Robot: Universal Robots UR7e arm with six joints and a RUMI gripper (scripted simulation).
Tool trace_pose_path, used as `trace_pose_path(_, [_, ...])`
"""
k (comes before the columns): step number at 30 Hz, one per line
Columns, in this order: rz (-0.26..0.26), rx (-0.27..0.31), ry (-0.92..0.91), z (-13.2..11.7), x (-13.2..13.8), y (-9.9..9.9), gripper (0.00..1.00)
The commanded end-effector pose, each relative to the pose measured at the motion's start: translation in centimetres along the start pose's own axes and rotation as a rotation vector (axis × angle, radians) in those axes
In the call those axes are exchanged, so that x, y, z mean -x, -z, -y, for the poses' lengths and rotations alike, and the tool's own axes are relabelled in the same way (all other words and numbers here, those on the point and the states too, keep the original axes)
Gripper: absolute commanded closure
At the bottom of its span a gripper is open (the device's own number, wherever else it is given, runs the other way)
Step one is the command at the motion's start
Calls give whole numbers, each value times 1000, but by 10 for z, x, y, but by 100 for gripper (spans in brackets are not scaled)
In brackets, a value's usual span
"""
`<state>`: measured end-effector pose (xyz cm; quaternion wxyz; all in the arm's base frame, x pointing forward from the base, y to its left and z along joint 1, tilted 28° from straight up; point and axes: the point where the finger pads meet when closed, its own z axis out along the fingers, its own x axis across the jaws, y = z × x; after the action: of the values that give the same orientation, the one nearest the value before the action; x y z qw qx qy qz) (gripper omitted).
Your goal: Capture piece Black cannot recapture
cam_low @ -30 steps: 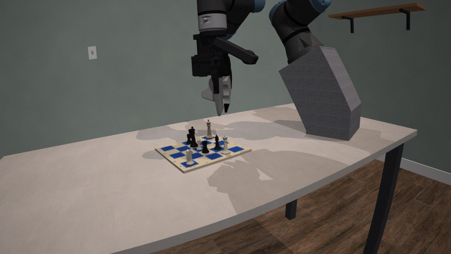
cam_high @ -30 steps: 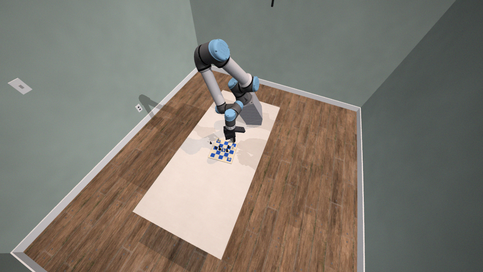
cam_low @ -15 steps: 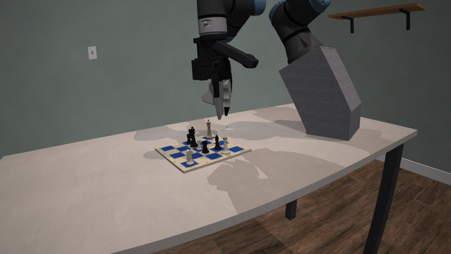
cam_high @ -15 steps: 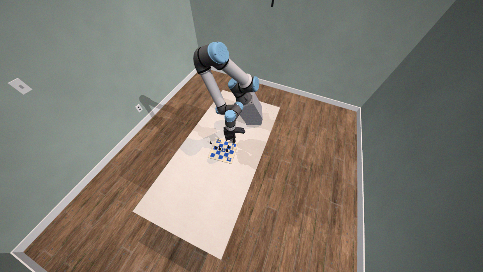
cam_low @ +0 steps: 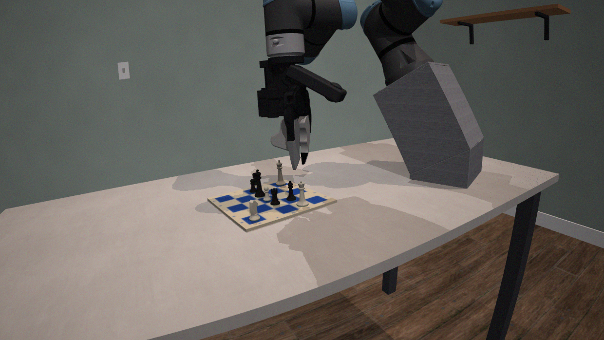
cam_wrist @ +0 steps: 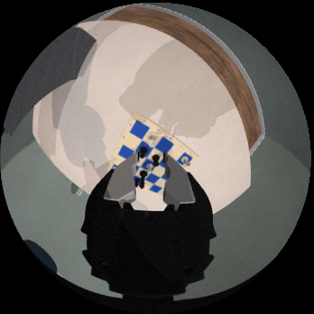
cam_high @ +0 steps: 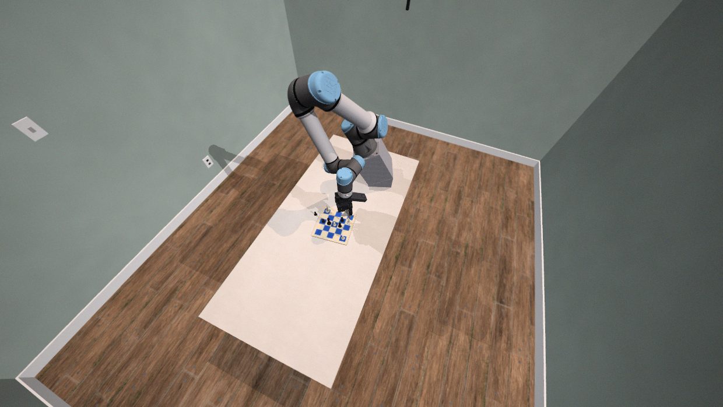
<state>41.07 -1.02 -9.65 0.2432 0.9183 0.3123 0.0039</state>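
Claw (cam_low: 297, 162) hovers, empty, over half-hidden chessboard (cam_low: 249, 224).

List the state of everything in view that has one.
Gripper: part open, empty, above the chessboard's far edge.
Chessboard: flat on the table.
Near-corner white piece, other pieces on board: upright.
Small black piece: off the board, on the table; pose too small to tell.
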Motion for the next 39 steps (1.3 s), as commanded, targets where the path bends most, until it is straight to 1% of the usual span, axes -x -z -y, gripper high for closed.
trace_pose_path(1, [-1, 1, 0, 0, 0, -7, 75])
trace_pose_path(13, [-1, 1, 0, 0, 0, -19, 75])
trace_pose_path(39, [-1, 1, 0, 0, 0, -22, 75])
